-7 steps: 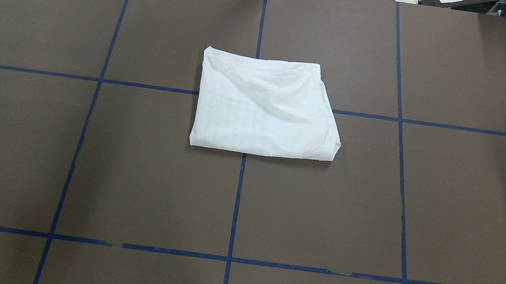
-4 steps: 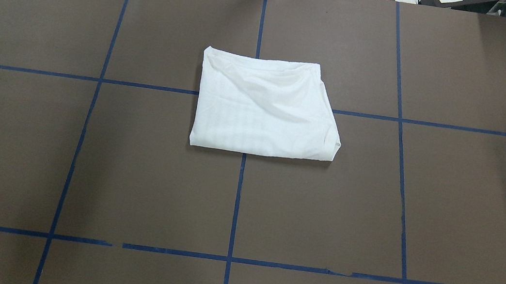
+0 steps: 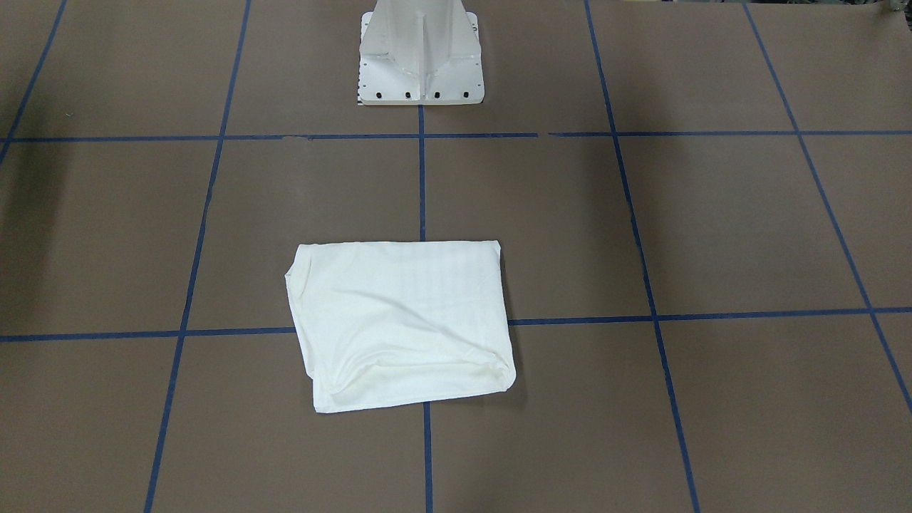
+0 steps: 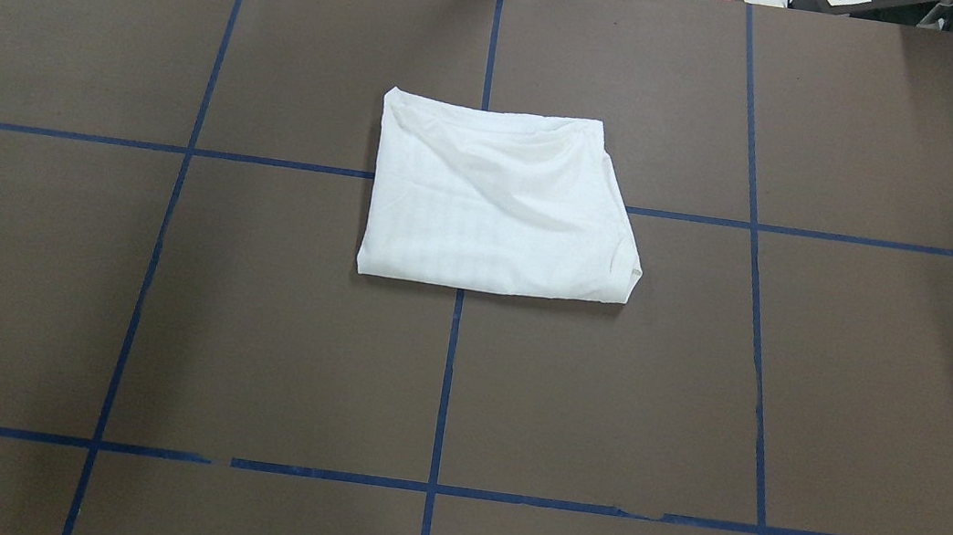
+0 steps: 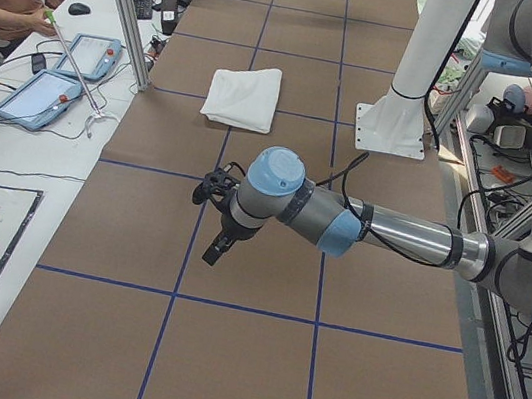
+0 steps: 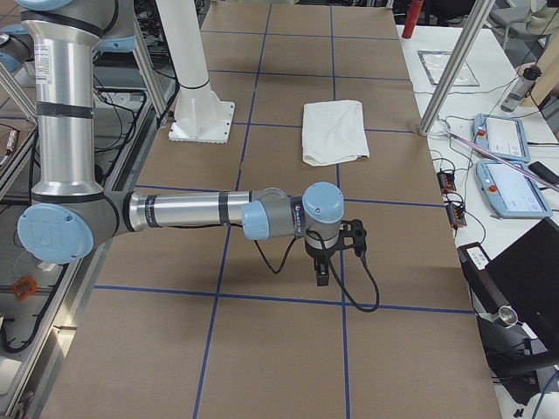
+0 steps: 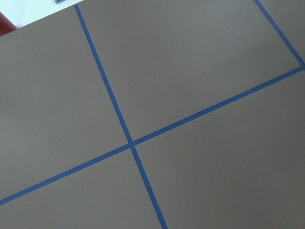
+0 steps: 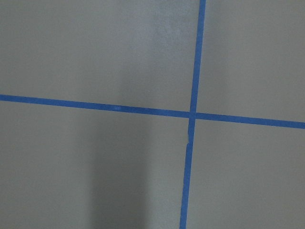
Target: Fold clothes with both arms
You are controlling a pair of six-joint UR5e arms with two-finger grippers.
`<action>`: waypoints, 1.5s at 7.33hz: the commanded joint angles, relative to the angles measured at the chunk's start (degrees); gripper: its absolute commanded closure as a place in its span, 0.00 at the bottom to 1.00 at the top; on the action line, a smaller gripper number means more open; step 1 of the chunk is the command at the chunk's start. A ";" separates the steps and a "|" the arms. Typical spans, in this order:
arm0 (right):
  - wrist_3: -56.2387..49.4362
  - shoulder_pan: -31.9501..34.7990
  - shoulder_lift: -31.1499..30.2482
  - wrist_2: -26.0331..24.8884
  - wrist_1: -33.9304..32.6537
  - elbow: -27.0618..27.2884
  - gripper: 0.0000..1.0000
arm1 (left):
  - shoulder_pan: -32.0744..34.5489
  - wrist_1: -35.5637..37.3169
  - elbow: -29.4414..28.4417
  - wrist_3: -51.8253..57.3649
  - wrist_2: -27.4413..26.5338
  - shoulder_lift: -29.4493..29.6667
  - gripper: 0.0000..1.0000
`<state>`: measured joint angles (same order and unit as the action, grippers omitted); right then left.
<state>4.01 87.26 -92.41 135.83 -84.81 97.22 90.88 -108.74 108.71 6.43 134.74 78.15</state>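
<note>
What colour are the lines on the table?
Blue lines on brown table; clearest in the overhead view.

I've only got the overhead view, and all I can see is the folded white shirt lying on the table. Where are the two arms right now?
Observer: The left arm reaches out high over bare table near the end on the robot's left, well away from the shirt. The left claw points down with nothing hanging from it.
Operator: And the right one? Is either claw open?
Observer: The right arm stretches out the same way near the opposite end, and the right claw points down above the surface. Both claws show only in the side views, so I cannot tell whether they are open or shut.
</note>
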 commanded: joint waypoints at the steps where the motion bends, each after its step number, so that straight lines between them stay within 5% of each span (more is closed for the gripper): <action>1: -0.05 0.02 0.04 0.05 0.00 0.25 0.00 | 0.00 -0.07 -0.08 0.07 0.08 0.07 0.00; 11: -0.05 0.10 -1.11 0.40 0.35 0.51 0.00 | 0.09 -0.25 0.88 0.25 0.52 -0.10 0.00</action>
<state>3.97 87.33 -93.23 136.20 -84.48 97.67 90.92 -108.92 109.36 6.62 135.23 77.97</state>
